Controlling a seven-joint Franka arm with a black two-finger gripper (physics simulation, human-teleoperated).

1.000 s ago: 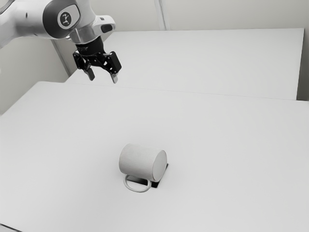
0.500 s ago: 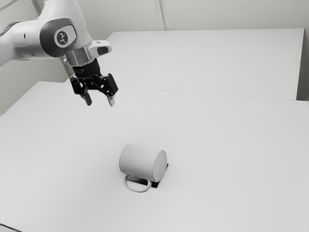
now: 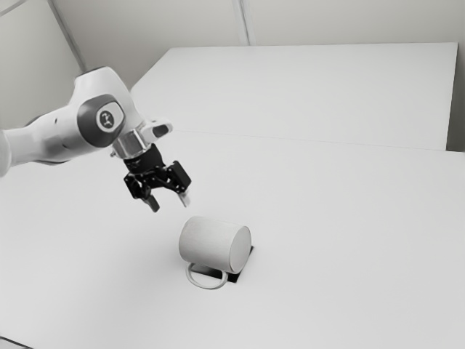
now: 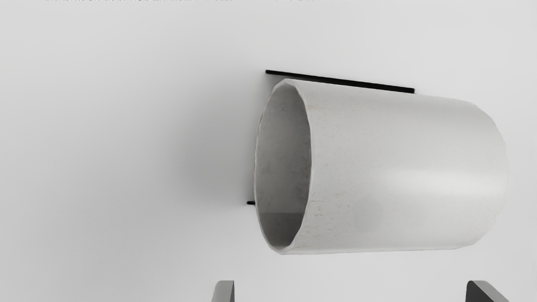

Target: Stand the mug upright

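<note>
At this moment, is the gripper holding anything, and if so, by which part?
Nothing is held: the gripper is open, above the table, apart from the mug.

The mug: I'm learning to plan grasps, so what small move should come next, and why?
I'd probably ease the end effector down toward the mug, fingers apart: the mug lies on its side, while the open end effector hangs clear of it, toward the exterior view's left.
</note>
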